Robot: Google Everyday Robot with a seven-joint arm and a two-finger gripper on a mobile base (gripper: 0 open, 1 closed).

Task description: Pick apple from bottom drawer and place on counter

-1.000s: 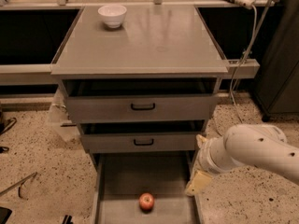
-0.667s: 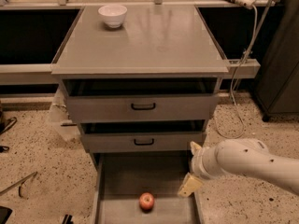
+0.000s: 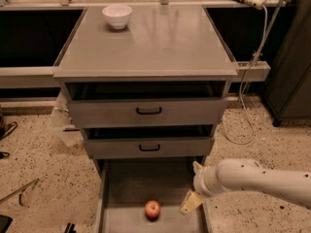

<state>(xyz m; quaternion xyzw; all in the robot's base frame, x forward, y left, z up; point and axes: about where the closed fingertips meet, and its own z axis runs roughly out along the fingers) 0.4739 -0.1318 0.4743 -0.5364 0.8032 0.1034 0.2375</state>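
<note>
The small red apple lies on the floor of the open bottom drawer, near its front middle. My gripper hangs low over the drawer's right side, a short way right of the apple and not touching it. The white arm reaches in from the right. The grey counter tops the cabinet above.
A white bowl stands at the counter's back left. Two upper drawers with black handles are pulled partly out above the bottom drawer. A cable hangs at the right. Speckled floor lies on both sides.
The arm has moved left and lower, bringing the gripper over the right side of the bottom drawer and closer to the apple. The apple has not moved.
</note>
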